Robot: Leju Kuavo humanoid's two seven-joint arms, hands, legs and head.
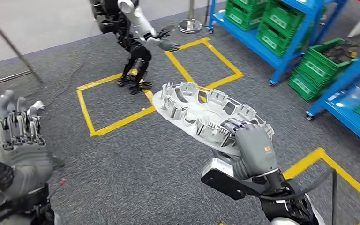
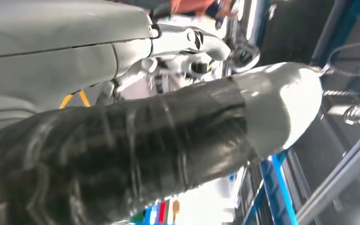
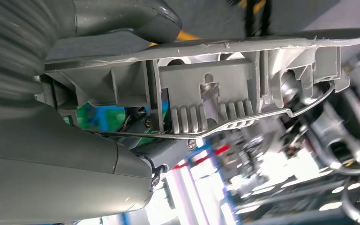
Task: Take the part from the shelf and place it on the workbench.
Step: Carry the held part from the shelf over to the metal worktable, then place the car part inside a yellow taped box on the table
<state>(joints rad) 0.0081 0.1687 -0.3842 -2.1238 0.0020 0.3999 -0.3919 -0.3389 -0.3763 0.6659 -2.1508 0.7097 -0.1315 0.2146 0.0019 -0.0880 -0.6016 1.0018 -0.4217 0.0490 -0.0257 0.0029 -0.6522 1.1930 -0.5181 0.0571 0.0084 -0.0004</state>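
Item: grey round part [image 1: 206, 115], clear of the blue shelf [image 1: 281, 51], gripped at its rim by my right hand [image 1: 255, 147]; left hand [image 1: 16, 136] spread, empty; I judged level carrying necessary.

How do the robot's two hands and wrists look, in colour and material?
The left hand has a grey palm, grey fingers with dark joints, and a black wrist. The right hand has a smooth grey back with a small orange mark, a black wrist block and a black cable.

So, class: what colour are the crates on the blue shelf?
Green crates, clearest in the head view.
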